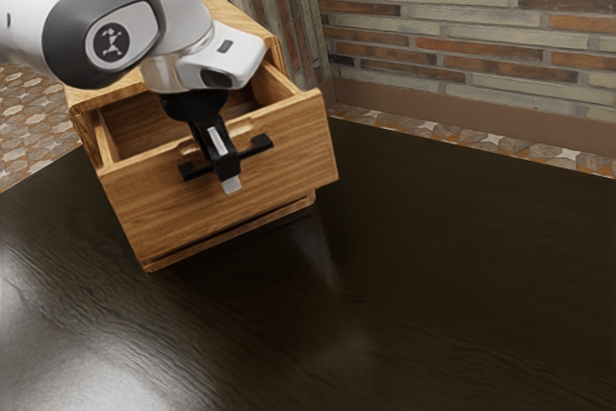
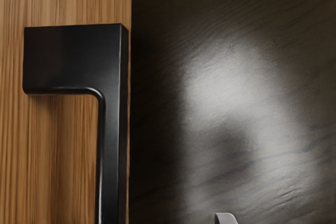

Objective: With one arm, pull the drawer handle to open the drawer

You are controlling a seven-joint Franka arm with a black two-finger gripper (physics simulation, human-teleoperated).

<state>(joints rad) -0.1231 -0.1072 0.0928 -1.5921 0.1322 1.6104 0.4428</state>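
Drawer (image 1: 289, 153) stood pulled partway out of its wooden cabinet (image 1: 234, 18) on the dark table (image 1: 433, 286), with its inside open to view. The black gripper (image 1: 227, 178) reached down across the black handle (image 1: 254, 147) at the drawer's front. Whether it clasped the handle (image 2: 113, 129) or hung loose could not be told.

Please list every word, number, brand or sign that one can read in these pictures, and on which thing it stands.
Words, numbers, brands: none can be read.
Sign: one small dark emblem on the arm's grey joint cap, without letters.
The drawer, its black handle and the table carry no marking.
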